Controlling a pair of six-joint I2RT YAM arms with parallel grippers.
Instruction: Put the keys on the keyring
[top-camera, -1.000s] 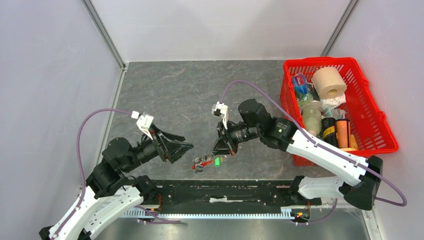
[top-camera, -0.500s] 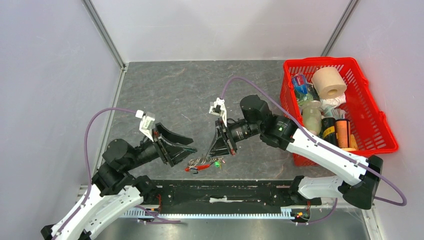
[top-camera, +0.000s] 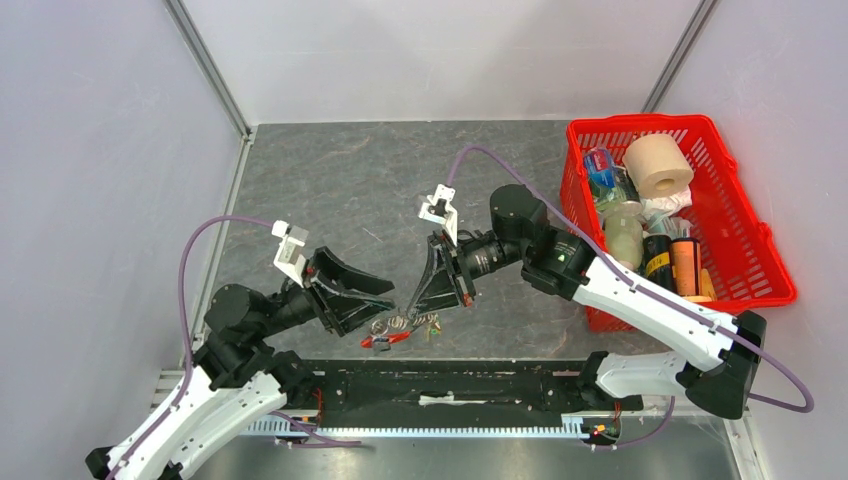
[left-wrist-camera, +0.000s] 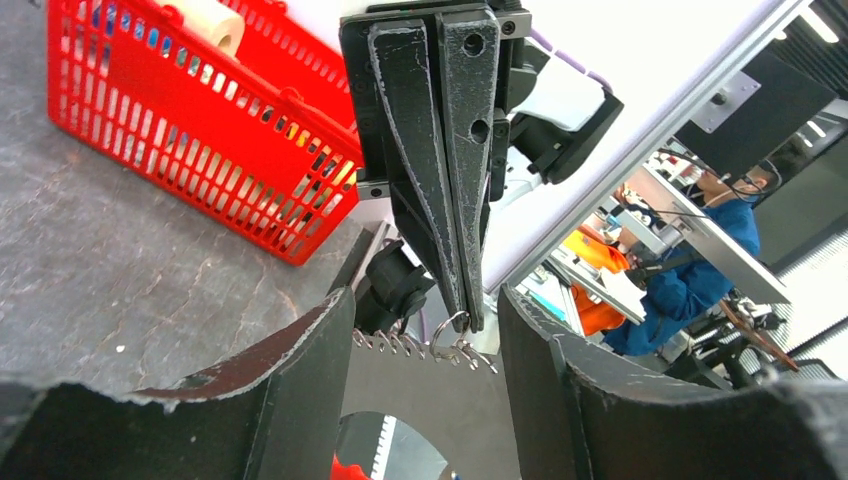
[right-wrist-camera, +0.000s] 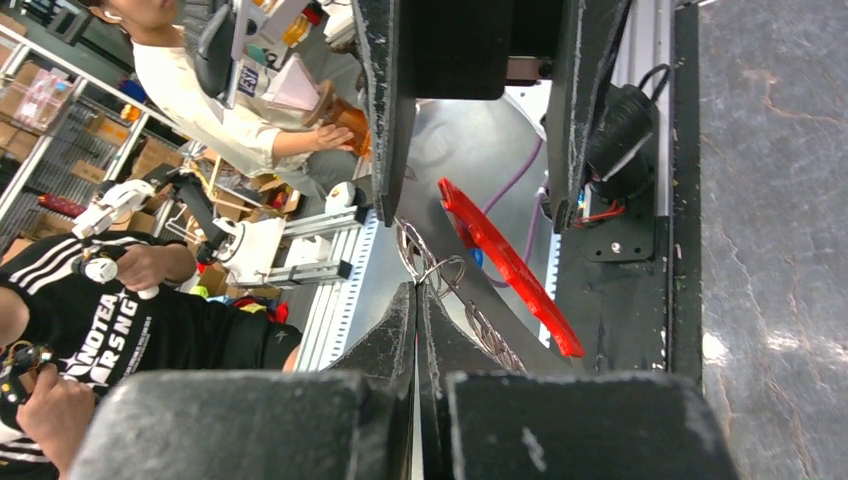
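My right gripper (top-camera: 404, 307) is shut on the keyring (top-camera: 392, 325) and holds it up by its thin silver ring (left-wrist-camera: 450, 328) near the table's front edge. The red fob (top-camera: 385, 340) hangs below on its chain. In the right wrist view, the shut tips (right-wrist-camera: 417, 290) pinch the ring (right-wrist-camera: 441, 271), with the fob (right-wrist-camera: 505, 262) beyond. My left gripper (top-camera: 387, 305) is open, its fingers (left-wrist-camera: 290, 370) just short of the right gripper's tips (left-wrist-camera: 463, 308) and the ring. Keys (top-camera: 430, 323), one with a green head, lie or hang just right of the ring; I cannot tell which.
A red plastic basket (top-camera: 745, 275) with a paper roll, bottles and cans stands at the right of the table; it also shows in the left wrist view (left-wrist-camera: 200, 150). The black base rail (top-camera: 450, 385) runs along the front edge just below the keyring.
The right gripper has lifted the keyring higher. The left gripper has moved in towards it, and its open fingers are now just short of the right gripper's tips.
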